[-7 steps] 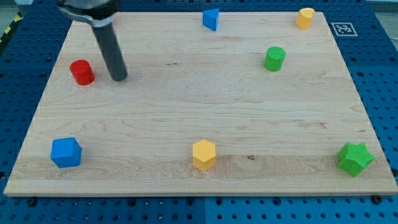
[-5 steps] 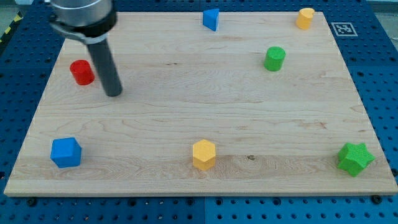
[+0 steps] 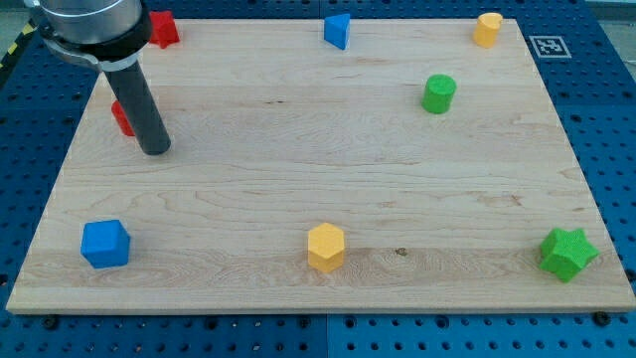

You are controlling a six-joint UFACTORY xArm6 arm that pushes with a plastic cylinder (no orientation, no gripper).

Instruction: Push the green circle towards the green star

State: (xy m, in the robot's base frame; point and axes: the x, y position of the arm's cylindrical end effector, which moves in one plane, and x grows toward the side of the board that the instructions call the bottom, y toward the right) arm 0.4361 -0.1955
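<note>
The green circle point(image 3: 438, 92) stands on the wooden board at the upper right. The green star point(image 3: 567, 253) sits near the board's lower right corner. My tip point(image 3: 155, 150) rests on the board at the upper left, far to the left of both green blocks. The rod partly hides a red circle point(image 3: 120, 118) just left of it.
A second red block point(image 3: 162, 28) shows at the top left, beside the arm. A blue triangle point(image 3: 338, 31) is at top centre, a yellow block point(image 3: 487, 29) at top right, a blue cube point(image 3: 105, 244) at lower left, a yellow hexagon point(image 3: 325, 247) at bottom centre.
My tip has moved to the view's left, now covering part of the red circle. The red block at the top left has come into view. The blocks have not moved.
</note>
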